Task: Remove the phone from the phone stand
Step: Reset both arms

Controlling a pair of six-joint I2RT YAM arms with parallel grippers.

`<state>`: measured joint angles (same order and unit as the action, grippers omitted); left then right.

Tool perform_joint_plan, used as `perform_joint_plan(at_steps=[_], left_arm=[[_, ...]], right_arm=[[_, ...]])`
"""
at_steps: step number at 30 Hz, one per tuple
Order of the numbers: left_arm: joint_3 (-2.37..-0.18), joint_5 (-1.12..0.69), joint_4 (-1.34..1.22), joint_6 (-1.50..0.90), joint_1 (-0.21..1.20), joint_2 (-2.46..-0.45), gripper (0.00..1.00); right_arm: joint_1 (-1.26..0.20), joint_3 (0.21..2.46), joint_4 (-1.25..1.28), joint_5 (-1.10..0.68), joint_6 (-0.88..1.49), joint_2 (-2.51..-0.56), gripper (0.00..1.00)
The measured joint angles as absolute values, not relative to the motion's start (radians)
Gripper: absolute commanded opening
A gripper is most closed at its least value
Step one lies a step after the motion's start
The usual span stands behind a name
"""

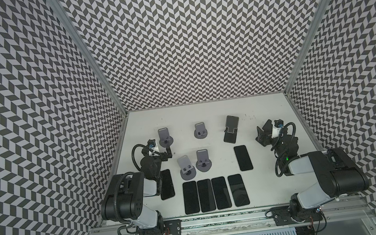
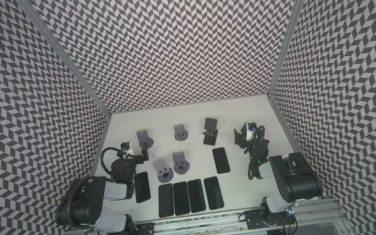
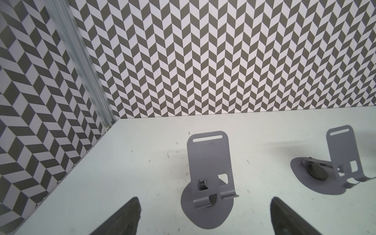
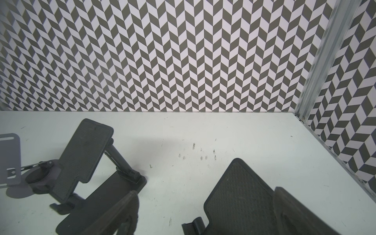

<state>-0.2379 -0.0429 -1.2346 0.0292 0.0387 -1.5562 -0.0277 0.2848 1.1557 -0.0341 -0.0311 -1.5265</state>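
Since neither arm grips anything, the entry starts with empty jaws.

Left gripper (image 3: 204,201): jaws spread wide. A bare grey stand (image 3: 209,160) sits just ahead of them, well apart from the black phone stand (image 1: 231,127), across the surface (image 1: 205,111).

Right gripper (image 4: 205,193): jaws likewise spread, pinching nothing. It is near the black phone stand, on the side away from the grey stand. A second black stand plate (image 4: 238,195) lies just by one finger; whether they touch cannot be told.

Phone (image 1: 243,157): flat on the surface, dark glossy side up, near the black phone stand's foot on the side toward the arm bases. Five more lie flat: a row of four phones (image 1: 205,195) farther that way, and a lone phone (image 1: 166,185) well apart, by the left arm. No stand carries a phone, so the removal looks complete.

Handling, judged: a stiff slab, dense for its size, with a slippery glass face that would break if dropped. It is best taken across the two long edges near mid-length. Lying flat, it offers little edge to grip.

Views: both top views show all six phones; neither wrist view shows any. Only the right wrist view shows the black phone stand's textured plate and hinged strut. The left wrist view shows the grey stand's slot and bare cradle.
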Motion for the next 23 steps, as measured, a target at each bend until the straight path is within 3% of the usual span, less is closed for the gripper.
perform_joint_plan(at_steps=[12,23], left_arm=[[-0.238,-0.043,-1.258,0.029,0.061,-1.556,0.99],[-0.238,0.107,-1.257,0.029,0.064,-1.556,1.0]], right_arm=[[-0.026,0.285,1.153,-0.037,-0.031,-1.526,1.0],[-0.023,0.285,1.154,-0.039,-0.031,-1.526,1.0]])
